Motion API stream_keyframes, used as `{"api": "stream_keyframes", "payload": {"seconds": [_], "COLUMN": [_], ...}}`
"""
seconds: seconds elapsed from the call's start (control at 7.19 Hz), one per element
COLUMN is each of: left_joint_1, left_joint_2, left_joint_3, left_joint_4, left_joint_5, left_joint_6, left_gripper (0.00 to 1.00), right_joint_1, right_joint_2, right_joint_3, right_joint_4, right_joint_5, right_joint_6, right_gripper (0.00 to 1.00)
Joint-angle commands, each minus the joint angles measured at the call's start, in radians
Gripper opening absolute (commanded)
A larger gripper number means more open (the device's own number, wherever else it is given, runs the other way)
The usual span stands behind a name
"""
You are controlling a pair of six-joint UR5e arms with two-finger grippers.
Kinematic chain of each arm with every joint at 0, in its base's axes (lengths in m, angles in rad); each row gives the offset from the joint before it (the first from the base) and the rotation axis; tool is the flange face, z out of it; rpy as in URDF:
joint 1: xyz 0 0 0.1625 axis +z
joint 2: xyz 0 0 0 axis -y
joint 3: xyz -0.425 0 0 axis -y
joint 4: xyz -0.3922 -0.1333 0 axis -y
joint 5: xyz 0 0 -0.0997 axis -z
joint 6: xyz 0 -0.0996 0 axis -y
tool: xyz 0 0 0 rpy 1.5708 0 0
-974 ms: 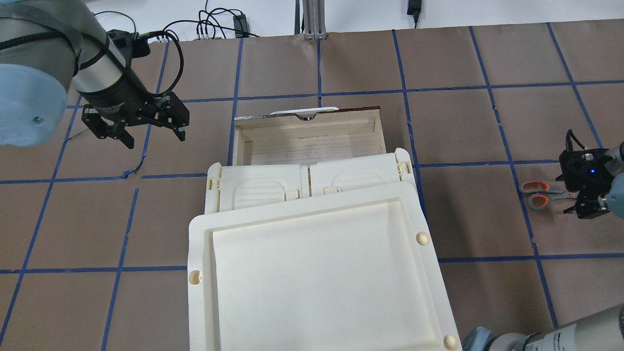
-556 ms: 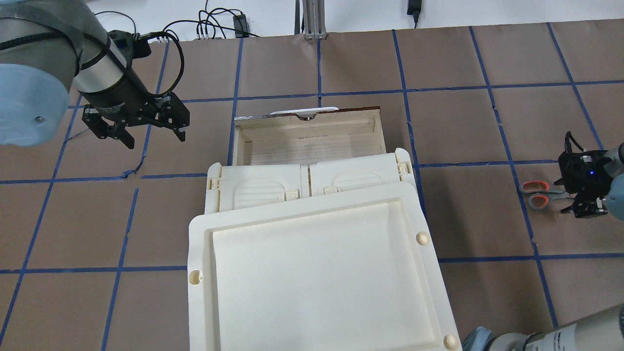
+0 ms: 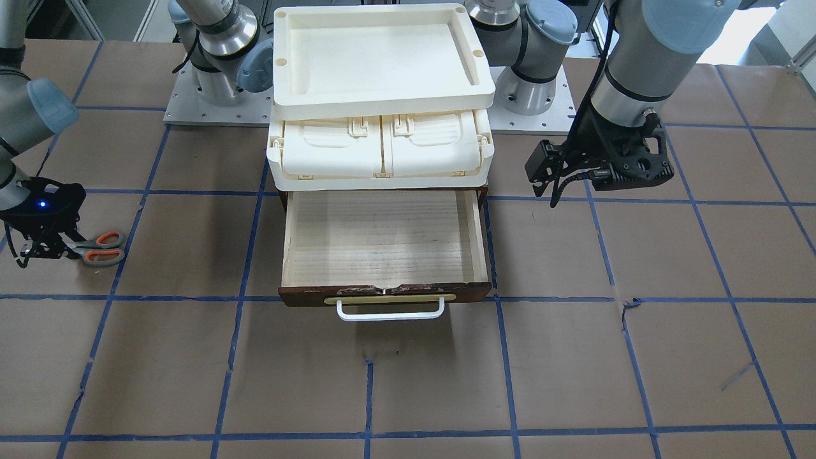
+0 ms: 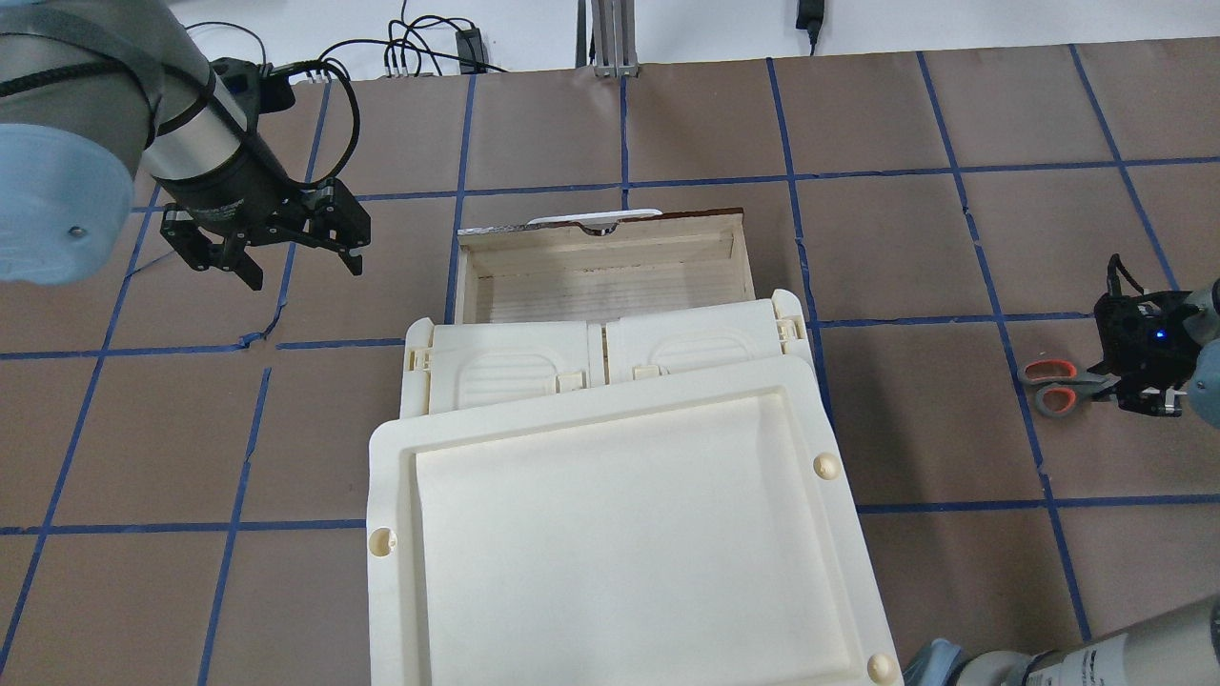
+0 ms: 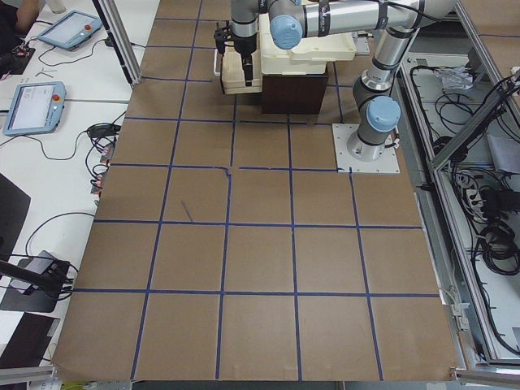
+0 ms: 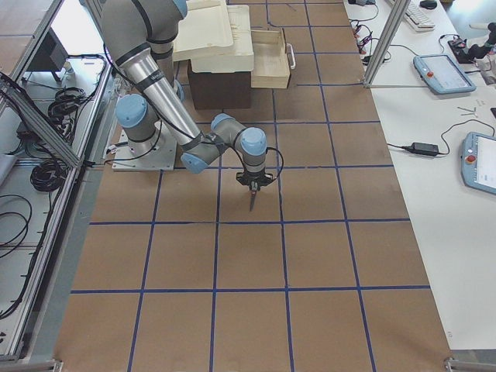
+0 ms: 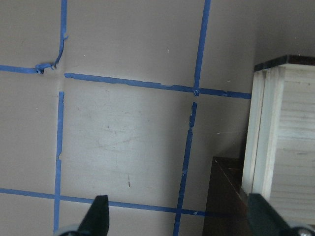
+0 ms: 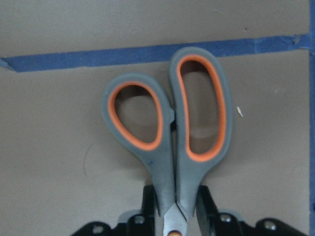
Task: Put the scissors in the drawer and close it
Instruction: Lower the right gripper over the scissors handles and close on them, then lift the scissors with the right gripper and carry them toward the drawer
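Note:
The scissors (image 4: 1048,381), grey handles lined orange, lie on the brown paper at the far right of the overhead view; they also show in the front view (image 3: 102,248) and fill the right wrist view (image 8: 167,128). My right gripper (image 4: 1132,386) is shut on the scissors' neck just below the loops, a finger (image 8: 147,201) against each side. The blades are hidden under it. The drawer (image 3: 382,236) stands pulled open and holds nothing, its white handle (image 3: 390,312) toward the operators. My left gripper (image 4: 305,273) is open and hangs left of the drawer (image 7: 290,137).
A cream latched case (image 3: 382,150) sits on the cabinet above the drawer, with a cream tray (image 3: 382,95) on top. They overhang the drawer's rear part in the overhead view (image 4: 610,534). Blue tape lines cross the brown paper.
My right gripper's fingers have closed in onto the scissors' neck, and the scissors have shifted slightly. The left arm has not moved.

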Motion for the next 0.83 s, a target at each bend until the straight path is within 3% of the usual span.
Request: {"api": "stream_keyframes", "payload": {"seconds": [0.0,0.28,0.7], "left_joint_1": [-0.001,-0.001,-0.003], "left_joint_2": [0.000,0.000,0.000], "left_joint_3": [0.000,0.000,0.000], "left_joint_4": [0.000,0.001,0.000], "left_joint_5": [-0.002,-0.002,-0.002], "left_joint_6": [0.000,0.000,0.000], "left_gripper": [1.00,1.00,1.00], "right_joint_1": [0.009,0.066,0.352], "right_joint_2": [-0.033,-0.110,-0.187], "right_joint_3": [-0.054,-0.195,-0.449], "right_joint_4": [0.035,0.287,0.609], "right_joint_5": [0.003,0.004,0.006], "right_joint_6": [0.079,0.267,0.563], "right_gripper": [0.01,0.00,0.00]}}
